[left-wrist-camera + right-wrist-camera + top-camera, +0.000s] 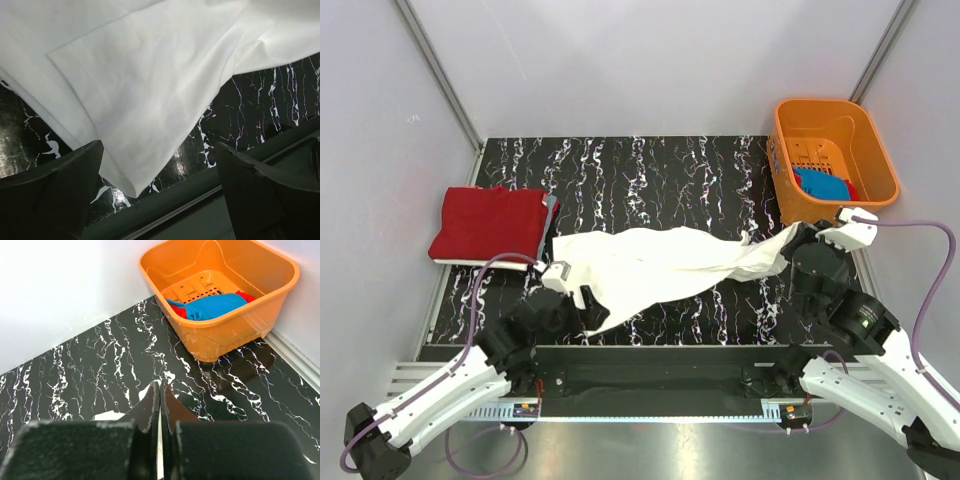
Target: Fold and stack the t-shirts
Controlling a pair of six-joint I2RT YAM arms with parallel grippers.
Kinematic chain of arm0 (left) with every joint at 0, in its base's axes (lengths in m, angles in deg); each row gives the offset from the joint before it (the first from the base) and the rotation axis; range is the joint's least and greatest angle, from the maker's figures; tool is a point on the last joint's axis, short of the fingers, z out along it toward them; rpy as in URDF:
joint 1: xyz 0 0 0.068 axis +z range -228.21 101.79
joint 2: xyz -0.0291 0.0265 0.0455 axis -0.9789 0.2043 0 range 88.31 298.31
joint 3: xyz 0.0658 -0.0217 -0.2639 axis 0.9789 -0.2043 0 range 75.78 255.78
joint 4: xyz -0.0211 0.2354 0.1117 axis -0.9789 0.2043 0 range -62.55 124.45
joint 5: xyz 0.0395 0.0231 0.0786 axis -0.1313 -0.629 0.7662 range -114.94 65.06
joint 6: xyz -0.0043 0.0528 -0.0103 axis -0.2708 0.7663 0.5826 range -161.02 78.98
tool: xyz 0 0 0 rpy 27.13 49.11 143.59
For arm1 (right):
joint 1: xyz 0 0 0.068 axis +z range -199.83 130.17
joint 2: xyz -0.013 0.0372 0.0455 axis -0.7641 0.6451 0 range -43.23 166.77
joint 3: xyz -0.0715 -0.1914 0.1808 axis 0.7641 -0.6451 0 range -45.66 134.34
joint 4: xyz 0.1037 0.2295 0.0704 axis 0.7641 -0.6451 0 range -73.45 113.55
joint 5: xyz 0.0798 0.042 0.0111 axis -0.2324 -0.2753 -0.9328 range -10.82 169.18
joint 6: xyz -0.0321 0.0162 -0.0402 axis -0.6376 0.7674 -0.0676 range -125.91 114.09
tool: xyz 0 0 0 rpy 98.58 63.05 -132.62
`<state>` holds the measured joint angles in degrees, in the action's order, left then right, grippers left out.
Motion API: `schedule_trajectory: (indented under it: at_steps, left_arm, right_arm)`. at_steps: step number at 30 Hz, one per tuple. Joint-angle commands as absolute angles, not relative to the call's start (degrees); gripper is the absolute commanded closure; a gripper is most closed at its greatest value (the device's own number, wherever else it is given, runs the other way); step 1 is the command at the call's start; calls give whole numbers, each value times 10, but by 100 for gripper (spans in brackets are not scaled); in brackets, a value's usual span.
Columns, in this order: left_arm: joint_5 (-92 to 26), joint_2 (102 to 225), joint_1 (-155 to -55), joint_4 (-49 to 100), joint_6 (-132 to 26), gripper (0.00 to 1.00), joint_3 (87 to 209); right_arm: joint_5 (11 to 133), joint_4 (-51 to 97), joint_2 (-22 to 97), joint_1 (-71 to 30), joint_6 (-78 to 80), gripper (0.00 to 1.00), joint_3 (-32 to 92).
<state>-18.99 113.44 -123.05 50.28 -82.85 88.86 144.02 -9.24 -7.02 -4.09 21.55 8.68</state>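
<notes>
My left fingers (60,185) stand wide apart over the near corner of the white t-shirt (660,262), which lies bunched across the worktop (650,170) between the folded red t-shirt (485,222) and the basket (880,165). My right fingers (150,410) are pinched together on its other end. If I pull with the right alone, the loose side could drag and crease, or that corner could slip off the near edge.

The left arm (440,392) and right arm (885,372) wear white shells over black joints, trailing purple cables (910,223).
</notes>
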Motion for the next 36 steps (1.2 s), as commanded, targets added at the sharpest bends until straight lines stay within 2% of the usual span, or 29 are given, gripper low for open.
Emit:
schedule_trajectory:
  at_steps: [1,9,12,14,15,16,20,21,29,36]
  left_arm:
    - [-138,1141,-1234,498,-849,1,950]
    - [46,1312,-1225,599,-856,1,1079]
    - [27,1364,-1204,581,-850,2,1092]
    - [7,1397,-1187,559,-837,10,1092]
    - [-3,1407,-1184,552,-835,21,1093]
    - [-9,1425,-1174,544,-834,26,1091]
    - [-64,1456,-1137,496,-820,36,1073]
    - [-86,1465,-1130,487,-815,42,1064]
    - [-129,1517,-1093,434,-796,53,1059]
    - [-129,1574,-1090,431,-789,56,1074]
  right_arm:
    - [1453,-84,-62,-45,234,100,94]
    - [1426,-83,-37,-46,248,100,78]
    - [1424,-78,-35,-46,250,100,72]
    - [1421,-75,-36,-46,250,100,71]
    - [1418,-76,-37,-46,250,100,70]
    - [1416,-75,-36,-46,250,100,69]
    - [1409,-75,-40,-46,253,100,65]
    - [1409,-75,-42,-46,253,100,65]
    - [1403,-76,-52,-46,251,100,61]
    - [1400,-77,-53,-46,253,100,61]
